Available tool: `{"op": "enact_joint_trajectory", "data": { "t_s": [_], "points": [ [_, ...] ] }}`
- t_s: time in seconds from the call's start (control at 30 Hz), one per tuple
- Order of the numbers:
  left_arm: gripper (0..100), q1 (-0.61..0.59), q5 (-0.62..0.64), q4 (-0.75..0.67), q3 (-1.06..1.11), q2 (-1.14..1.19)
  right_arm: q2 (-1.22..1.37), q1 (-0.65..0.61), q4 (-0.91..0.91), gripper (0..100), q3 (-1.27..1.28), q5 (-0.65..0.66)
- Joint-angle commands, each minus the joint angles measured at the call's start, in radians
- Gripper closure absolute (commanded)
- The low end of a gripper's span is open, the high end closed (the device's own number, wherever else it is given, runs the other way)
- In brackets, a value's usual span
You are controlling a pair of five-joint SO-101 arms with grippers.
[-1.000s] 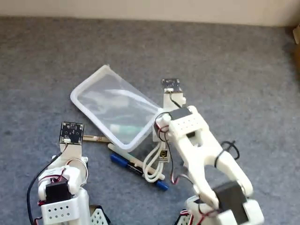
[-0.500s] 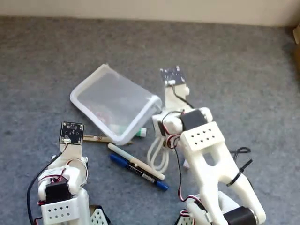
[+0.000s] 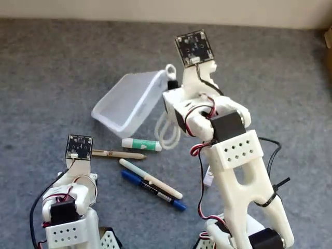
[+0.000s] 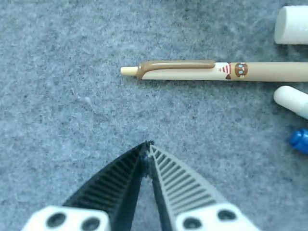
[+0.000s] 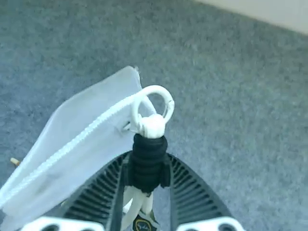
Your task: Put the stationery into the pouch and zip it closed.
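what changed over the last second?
The right gripper, clamped on the pouch's cord strap, lifted that end up and away, tipping the pouch. The green-and-white stick came into view on the grey surface. Unchanged: left gripper shut and empty; beige pen, white pen and blue pen where they lay.

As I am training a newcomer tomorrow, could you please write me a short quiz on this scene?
1. True or false: the pouch lies flat on the table.
2. How many stationery items lie on the table outside the pouch? A) two B) four C) six
3. Fill in: the left gripper, near the tan pen, is ___ (open or shut).
Key: 1. False; the right gripper holds it up, tilted, by its cord strap. 2. B: a green-white stick, the tan pen, a cream pen and a blue pen. 3. Shut.
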Motion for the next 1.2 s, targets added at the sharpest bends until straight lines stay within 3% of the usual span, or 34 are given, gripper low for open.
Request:
{"op": "enact_joint_trajectory", "data": {
  "t_s": [0.0, 0.13, 0.3, 0.47, 0.6, 0.9, 1.17],
  "points": [
    [99, -0.01, 0.011, 0.008, 0.022, -0.004, -0.05, 0.016, -0.128, 99.5, -0.077, 0.112],
    [99, -0.01, 0.011, 0.008, 0.022, -0.004, -0.048, 0.022, -0.245, 99.5, -0.076, 0.23],
    [99, -0.01, 0.011, 0.008, 0.022, -0.004, 0.061, 0.097, -0.28, 99.5, -0.09, 0.25],
    [99, -0.01, 0.011, 0.008, 0.022, -0.004, 0.239, 0.176, -0.312, 99.5, -0.262, 0.265],
    [99, -0.01, 0.011, 0.008, 0.022, -0.004, 0.39, 0.189, -0.311, 99.5, -0.476, 0.408],
    [99, -0.01, 0.011, 0.008, 0.022, -0.004, 0.624, 0.122, -0.306, 99.5, -0.849, 0.646],
    [99, -0.01, 0.011, 0.008, 0.022, -0.004, 0.654, 0.012, -0.285, 99.5, -0.923, 0.773]
  ]
}}
